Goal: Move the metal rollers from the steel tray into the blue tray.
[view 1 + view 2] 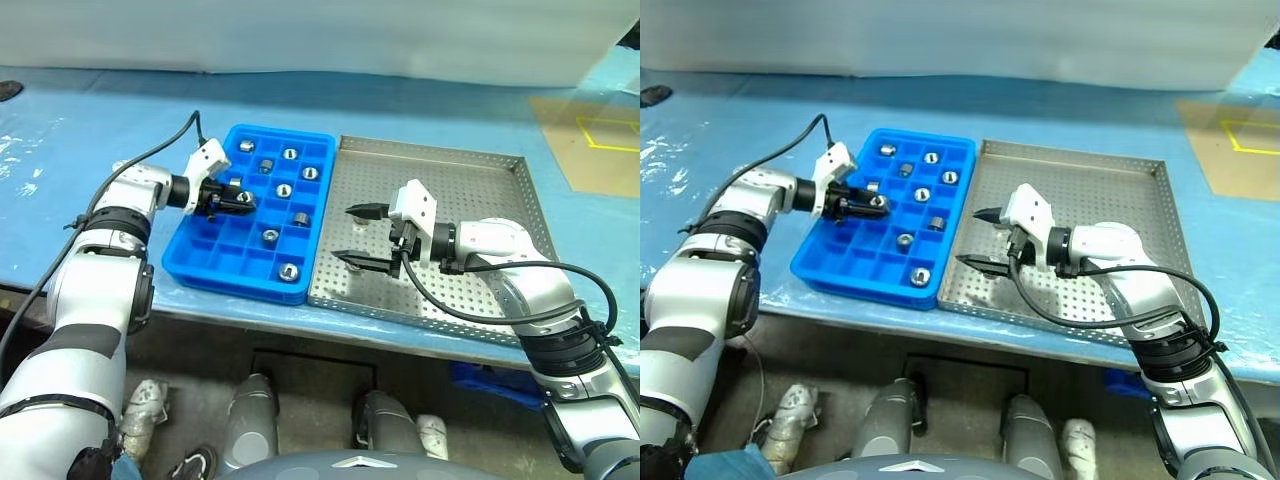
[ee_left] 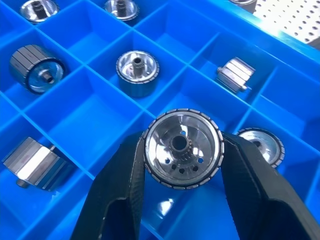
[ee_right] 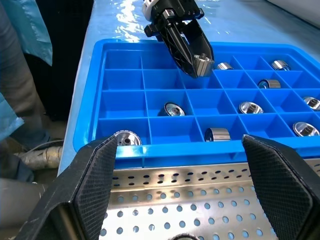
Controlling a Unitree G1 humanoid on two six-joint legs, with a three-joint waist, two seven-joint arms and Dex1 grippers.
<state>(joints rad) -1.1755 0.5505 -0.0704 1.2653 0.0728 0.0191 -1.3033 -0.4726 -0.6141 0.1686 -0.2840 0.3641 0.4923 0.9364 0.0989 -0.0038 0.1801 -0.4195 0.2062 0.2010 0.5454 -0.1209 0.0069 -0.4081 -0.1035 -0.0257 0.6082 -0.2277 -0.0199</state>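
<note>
the left fingers [image 2: 125,200] hide the held roller's [image 2: 182,148] sides.

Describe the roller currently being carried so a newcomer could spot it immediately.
Find the bright blue plastic compartment tray left of the perforated steel tray. Above its left side hovers the left hand, shut on a small silver metal roller. Unlike the rollers in the blue tray, it sits in no compartment.

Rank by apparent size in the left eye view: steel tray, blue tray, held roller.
1. steel tray
2. blue tray
3. roller, held in the left gripper
</note>
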